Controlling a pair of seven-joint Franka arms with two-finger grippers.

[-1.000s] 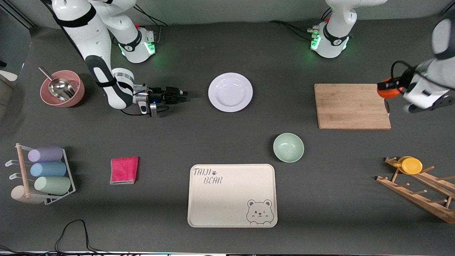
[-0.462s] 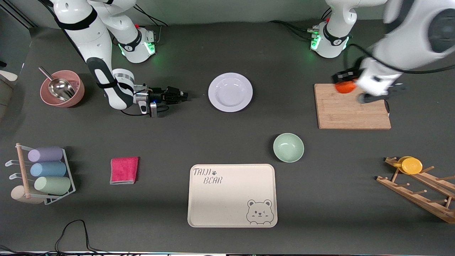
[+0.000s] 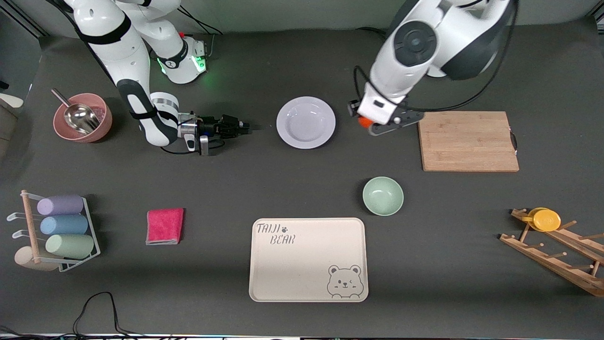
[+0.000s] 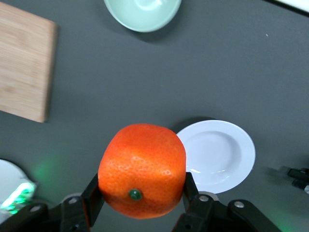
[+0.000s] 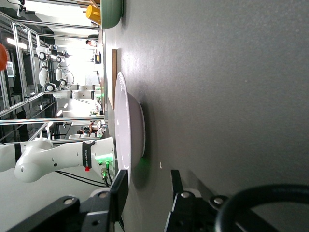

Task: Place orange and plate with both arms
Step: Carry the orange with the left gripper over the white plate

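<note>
The white plate (image 3: 306,122) lies flat on the dark table, midway between the two arms. My left gripper (image 3: 364,121) hangs over bare table between the plate and the cutting board, shut on the orange (image 4: 142,169), whose sides its two fingers press. The plate (image 4: 219,154) shows past the fruit in the left wrist view. My right gripper (image 3: 245,126) lies low at table height, beside the plate on the side toward the right arm's end and pointing at its rim. It is open, with only table between its fingers (image 5: 119,191), and the plate's edge (image 5: 126,130) is just ahead.
A wooden cutting board (image 3: 467,140) lies toward the left arm's end. A pale green bowl (image 3: 382,195) and a cream bear tray (image 3: 308,259) sit nearer the camera. A pink cloth (image 3: 164,225), a pink bowl with a scoop (image 3: 82,117), a cup rack (image 3: 61,226) and a wooden peg rack (image 3: 557,245) line the edges.
My left arm has swung the orange from past the cutting board's end, across the board, to beside the plate. The right gripper has stayed low near the plate.
</note>
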